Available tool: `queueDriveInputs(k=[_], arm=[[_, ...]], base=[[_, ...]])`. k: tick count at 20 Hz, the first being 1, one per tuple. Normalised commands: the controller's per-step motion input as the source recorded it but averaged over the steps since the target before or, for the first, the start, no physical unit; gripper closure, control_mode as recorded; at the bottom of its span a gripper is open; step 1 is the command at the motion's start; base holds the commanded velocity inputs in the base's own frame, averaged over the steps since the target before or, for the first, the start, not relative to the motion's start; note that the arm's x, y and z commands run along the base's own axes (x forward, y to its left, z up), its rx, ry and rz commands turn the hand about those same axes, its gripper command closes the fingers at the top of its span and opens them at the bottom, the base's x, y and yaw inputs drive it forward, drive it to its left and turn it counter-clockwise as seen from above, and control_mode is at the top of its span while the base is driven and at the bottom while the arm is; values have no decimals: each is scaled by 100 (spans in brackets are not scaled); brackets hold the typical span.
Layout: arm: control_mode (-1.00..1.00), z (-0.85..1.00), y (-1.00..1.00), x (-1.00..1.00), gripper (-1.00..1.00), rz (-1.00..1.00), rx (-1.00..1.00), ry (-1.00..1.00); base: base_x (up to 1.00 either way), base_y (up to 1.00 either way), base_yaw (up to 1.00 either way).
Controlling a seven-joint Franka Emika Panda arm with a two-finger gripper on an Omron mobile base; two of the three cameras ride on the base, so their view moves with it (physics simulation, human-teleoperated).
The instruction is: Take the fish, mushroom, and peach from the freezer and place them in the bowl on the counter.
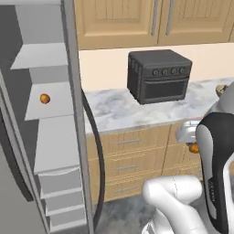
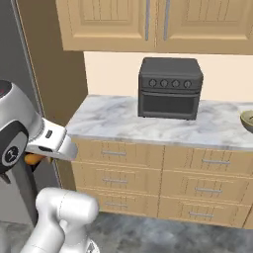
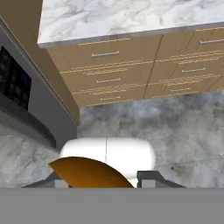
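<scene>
Tool [image 3: 103, 178] is closed on the long orange fish, its fingers held well apart. The fish sits between the two dark fingertips and bulges out past them. The grip looks solid from the hand view, though I can't see the contact faces themselves.

The tool hangs low, in front of the tan wooden drawers [image 2: 116, 153] and under the edge of the white-grey veined marble tabletop [image 2: 113, 121], just outside the tall grey freezer [image 1: 55, 137].

The key relation is that the shallow round olive-yellow bowl [image 2: 247, 118] lies up and well off to the robot's right of the tool. It sits at the far end of the tabletop, past the dark grey boxy countertop oven [image 2: 169, 89], and is cut off by the frame edge. I judge the next move needs lift first to clear the tabletop lip, then a long carry rightwards, probably with a base shift. The fish is long, so its long axis can matter.

A small orange-tan lump [image 1: 44, 98] sits on a white freezer shelf. It's probably the peach, but it's too small to be sure.
</scene>
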Motion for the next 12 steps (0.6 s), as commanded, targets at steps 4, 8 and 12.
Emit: queueDriveInputs(k=[4, 8, 12], arm=[[100, 0, 0, 0, 100, 0, 0, 0], [100, 0, 0, 0, 100, 0, 0, 0], [100, 0, 0, 0, 100, 0, 0, 0]], base=[[76, -100, 10], [69, -100, 19], [44, -100, 18]])
